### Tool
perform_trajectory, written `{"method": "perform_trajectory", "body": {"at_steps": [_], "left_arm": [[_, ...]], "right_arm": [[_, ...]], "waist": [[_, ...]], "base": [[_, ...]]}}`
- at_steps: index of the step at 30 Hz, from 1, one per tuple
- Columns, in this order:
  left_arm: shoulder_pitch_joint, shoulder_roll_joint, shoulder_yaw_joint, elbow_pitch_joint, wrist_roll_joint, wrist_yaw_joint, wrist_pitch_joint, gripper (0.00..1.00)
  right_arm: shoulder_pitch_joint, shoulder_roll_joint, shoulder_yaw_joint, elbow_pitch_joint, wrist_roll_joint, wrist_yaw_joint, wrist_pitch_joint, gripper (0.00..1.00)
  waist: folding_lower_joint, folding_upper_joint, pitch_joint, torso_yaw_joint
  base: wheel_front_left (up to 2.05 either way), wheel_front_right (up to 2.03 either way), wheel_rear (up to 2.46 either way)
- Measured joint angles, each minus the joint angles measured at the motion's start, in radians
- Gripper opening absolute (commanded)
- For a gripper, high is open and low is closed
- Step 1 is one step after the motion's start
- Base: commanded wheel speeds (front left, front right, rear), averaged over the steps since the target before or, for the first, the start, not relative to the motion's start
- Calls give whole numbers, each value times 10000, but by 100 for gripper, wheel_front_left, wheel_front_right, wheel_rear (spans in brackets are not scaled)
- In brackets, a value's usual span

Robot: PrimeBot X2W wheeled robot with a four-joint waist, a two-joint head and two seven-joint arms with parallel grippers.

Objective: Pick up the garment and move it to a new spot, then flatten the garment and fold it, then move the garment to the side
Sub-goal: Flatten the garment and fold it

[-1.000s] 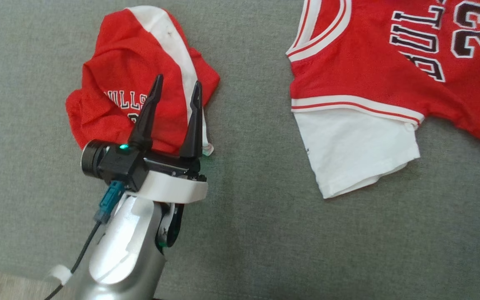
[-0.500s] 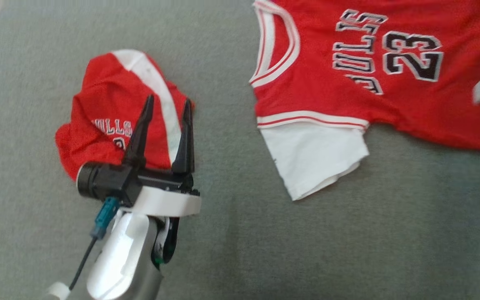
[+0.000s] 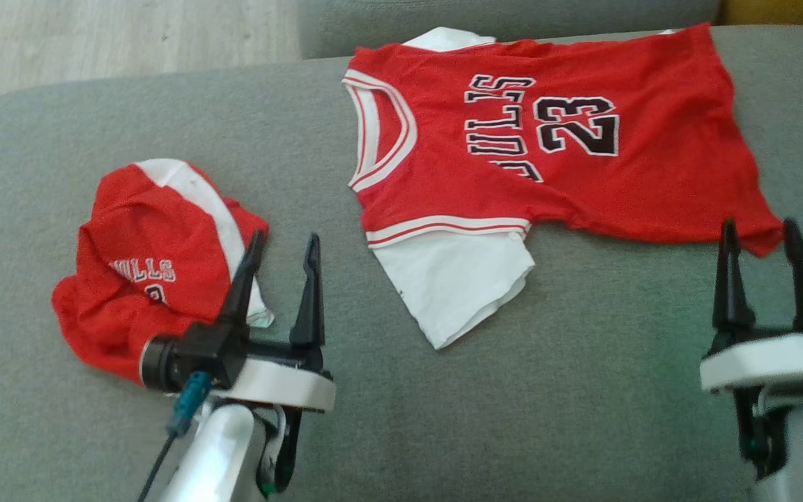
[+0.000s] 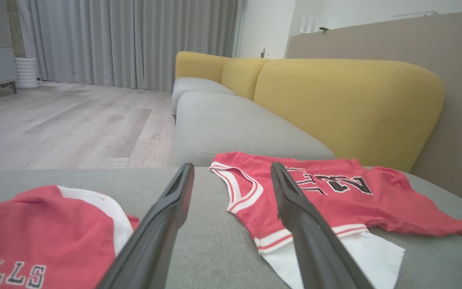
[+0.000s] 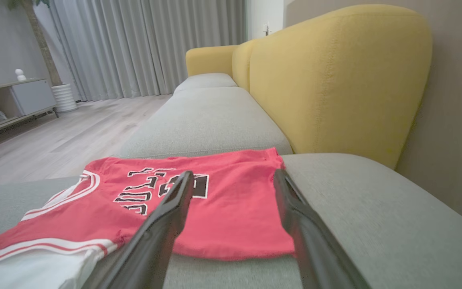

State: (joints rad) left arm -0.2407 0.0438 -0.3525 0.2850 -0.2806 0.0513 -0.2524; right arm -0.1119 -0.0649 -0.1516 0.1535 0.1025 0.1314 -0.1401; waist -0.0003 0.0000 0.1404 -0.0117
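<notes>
A red "BULLS 23" jersey with white sleeves lies spread out on the grey sofa seat. Red shorts with a white stripe lie crumpled to its left. My left gripper is open and empty, its fingers at the shorts' right edge and above the seat. My right gripper is open and empty, just short of the jersey's hem corner. The left wrist view has the open left gripper between the shorts and the jersey. Past the open right gripper, the right wrist view looks onto the jersey.
A yellow backrest rises behind the seat. The seat's rounded left edge drops to a wooden floor. A second grey seat cushion continues beyond the jersey. Bare grey seat lies in front of both garments.
The head camera has swung, so both garments sit lower and further left in view, and the right gripper has come into view. The left gripper's fingers now stand at the shorts' right edge rather than over them.
</notes>
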Motion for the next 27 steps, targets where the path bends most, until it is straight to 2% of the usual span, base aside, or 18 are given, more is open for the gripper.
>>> {"method": "perform_trajectory", "body": {"at_steps": [9,19,22,25,27], "left_arm": [[-11,10,-510,853,-2,-174,75,100],[-689,15,-1918,2098,-685,-303,1921,100],[-692,15,-2167,2360,-859,-247,2355,100],[-694,17,-2288,2397,-1580,-232,2763,100],[-710,17,-2339,2406,-1561,-151,2878,100]], "right_arm": [[602,199,-130,-692,253,0,-222,100],[534,203,98,-694,474,0,-416,100],[443,205,169,-644,546,0,-483,100],[353,205,199,-596,577,0,-554,100],[354,205,221,-577,579,0,-585,100]], "waist": [[2,0,52,-326],[3,0,529,-864],[3,0,605,-1073],[3,0,649,-1264],[3,0,664,-1320]], "base": [[0,0,0],[0,0,0],[0,0,0],[0,0,0],[0,0,0]]}}
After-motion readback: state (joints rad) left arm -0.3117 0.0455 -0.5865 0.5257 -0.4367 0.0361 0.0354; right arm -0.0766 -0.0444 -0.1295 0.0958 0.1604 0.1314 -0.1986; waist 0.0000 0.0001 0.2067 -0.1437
